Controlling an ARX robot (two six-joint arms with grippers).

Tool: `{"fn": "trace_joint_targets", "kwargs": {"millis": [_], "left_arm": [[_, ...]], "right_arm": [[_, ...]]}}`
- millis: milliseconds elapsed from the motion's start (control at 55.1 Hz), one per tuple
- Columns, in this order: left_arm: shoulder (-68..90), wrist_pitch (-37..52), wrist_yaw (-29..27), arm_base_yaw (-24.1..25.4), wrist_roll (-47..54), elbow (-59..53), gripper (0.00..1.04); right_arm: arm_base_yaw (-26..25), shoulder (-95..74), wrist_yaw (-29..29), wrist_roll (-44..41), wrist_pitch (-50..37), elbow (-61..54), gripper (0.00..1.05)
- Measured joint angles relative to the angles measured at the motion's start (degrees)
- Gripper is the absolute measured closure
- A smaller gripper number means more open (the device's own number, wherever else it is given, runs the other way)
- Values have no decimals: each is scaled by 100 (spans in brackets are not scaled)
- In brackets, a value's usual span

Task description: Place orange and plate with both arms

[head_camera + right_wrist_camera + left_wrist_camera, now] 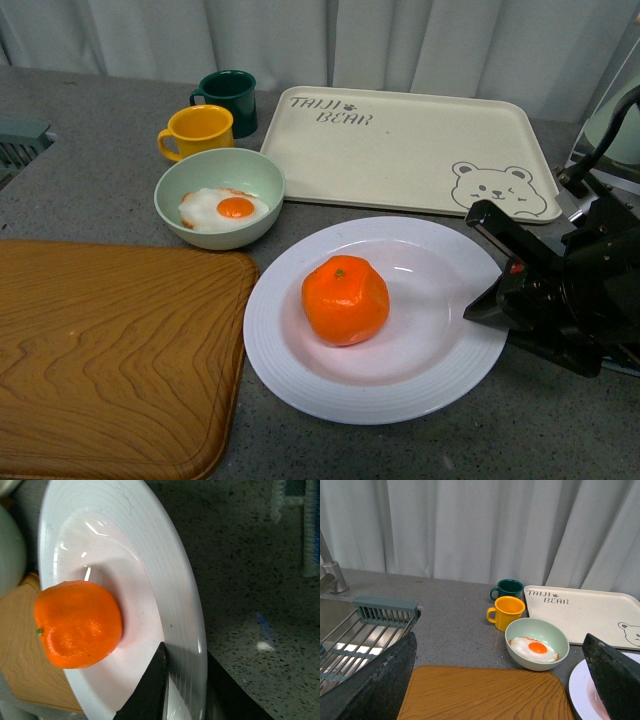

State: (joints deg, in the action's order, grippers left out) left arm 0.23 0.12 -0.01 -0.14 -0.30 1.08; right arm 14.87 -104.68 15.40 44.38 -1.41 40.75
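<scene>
The orange (345, 299) sits in the middle of the white plate (300, 350) on the grey counter. My right gripper (490, 300) is shut on the plate's right rim. In the right wrist view its fingers (152, 687) pinch the ridged rim of the plate (150, 565), with the orange (77, 624) close beside them. My left gripper (502, 680) is open and empty above the wooden board (485, 692), out of the front view. An edge of the plate (580, 690) shows beside its finger.
A wooden cutting board (110, 350) lies left of the plate. A pale green bowl with a fried egg (220, 197), a yellow mug (198, 130) and a dark green mug (229, 98) stand behind. A cream bear tray (400, 150) lies at the back. A sink rack (365, 635) lies far left.
</scene>
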Motion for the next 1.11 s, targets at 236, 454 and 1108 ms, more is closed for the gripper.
{"fn": "trace_joint_targets", "kwargs": {"millis": [236, 454, 1108], "left_arm": [[0, 0, 0, 0, 0, 0, 7], [0, 0, 0, 0, 0, 0, 7], [0, 0, 0, 0, 0, 0, 7]], "right_arm": [[-111, 142, 470, 573, -1362, -592, 102], [-227, -2, 704, 763, -2444, -949, 103], [-1016, -81, 1777, 992, -4424, -1200, 104]]}}
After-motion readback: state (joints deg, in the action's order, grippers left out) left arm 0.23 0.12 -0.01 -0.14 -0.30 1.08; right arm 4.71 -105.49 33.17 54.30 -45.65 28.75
